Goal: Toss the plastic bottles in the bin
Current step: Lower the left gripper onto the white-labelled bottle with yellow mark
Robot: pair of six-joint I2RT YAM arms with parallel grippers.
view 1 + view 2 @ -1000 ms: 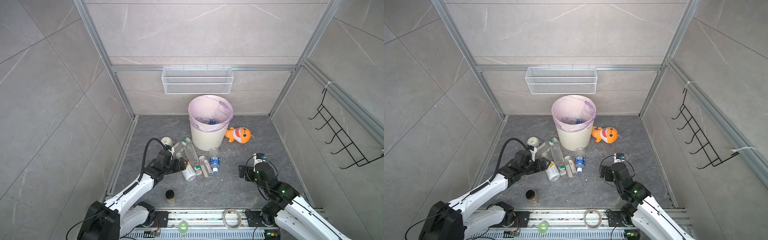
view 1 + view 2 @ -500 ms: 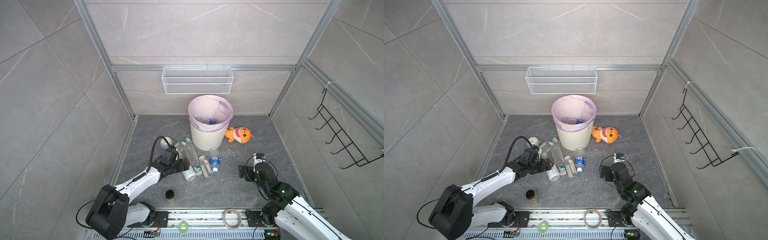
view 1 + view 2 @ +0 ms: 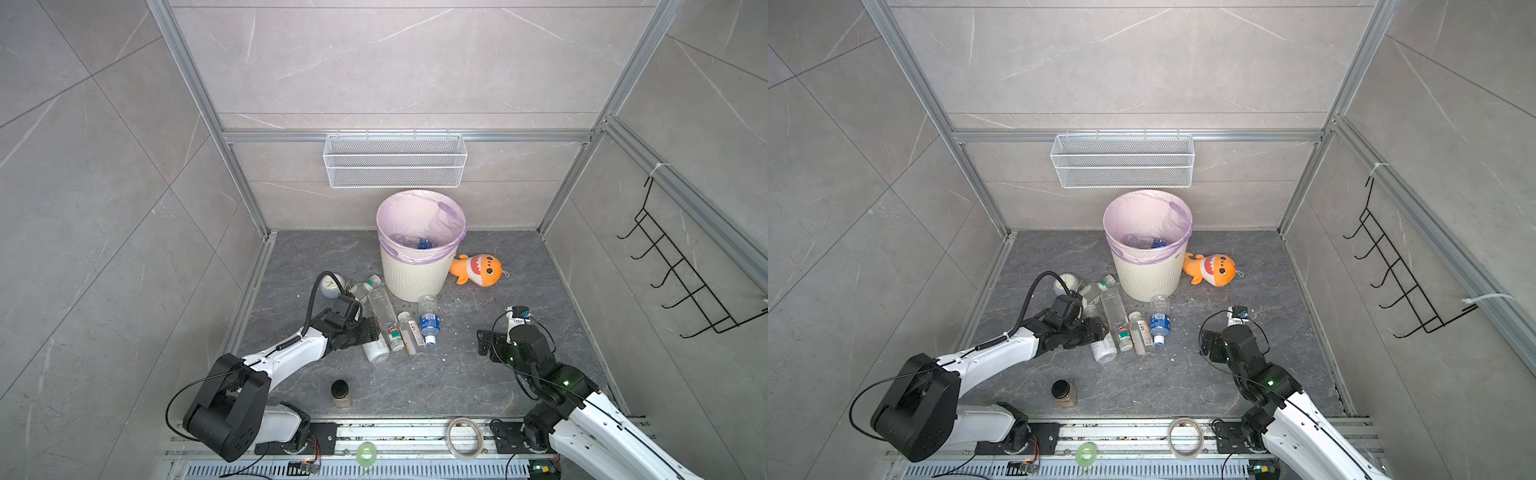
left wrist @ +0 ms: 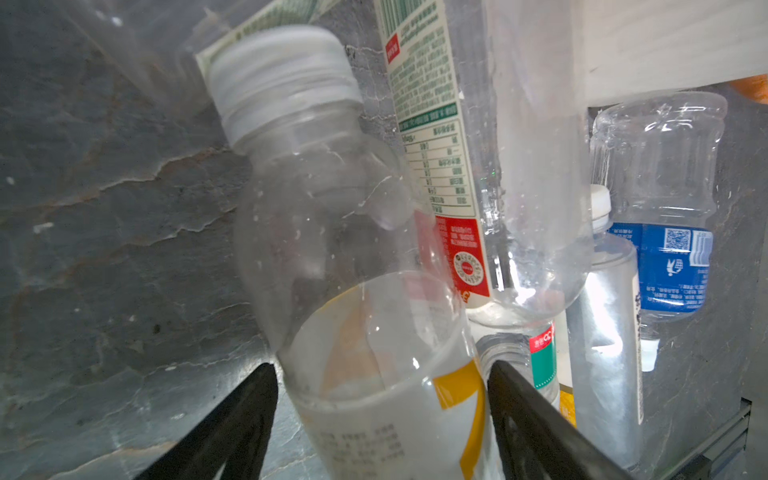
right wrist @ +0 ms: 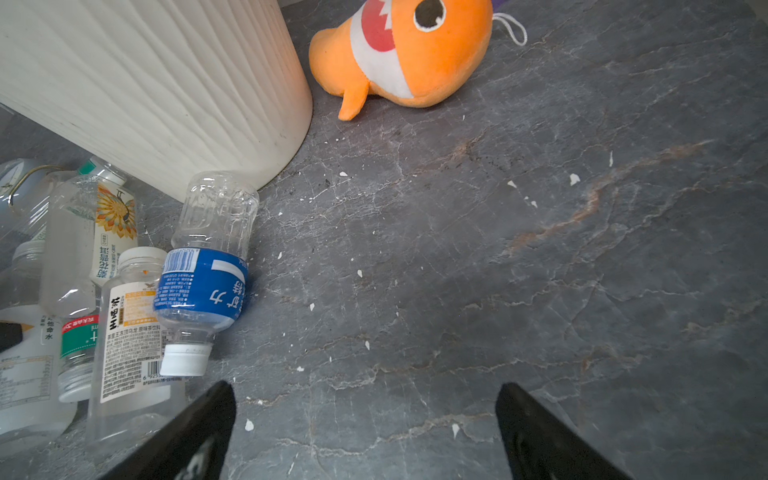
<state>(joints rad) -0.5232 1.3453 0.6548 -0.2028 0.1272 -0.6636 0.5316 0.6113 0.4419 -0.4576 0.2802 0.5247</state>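
Several bottles (image 3: 409, 332) lie on the floor (image 3: 457, 374) just before the bin (image 3: 415, 282) in both top views. Only the left wrist view shows the left gripper (image 4: 380, 365) straddling a yellow-labelled bottle (image 4: 353, 270), fingers (image 4: 245, 411) hard by its sides; whether they pinch it, I cannot tell. The right gripper (image 5: 365, 390) gapes wide, holding nothing.

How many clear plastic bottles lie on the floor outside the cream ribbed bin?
5, clustered front-left of the bin: leftmost clear bottle, tall green-red-labelled bottle, white-orange-labelled bottle, blue-labelled bottle, and white-yellow-labelled bottle straddled by the left gripper. Others may hide underneath.
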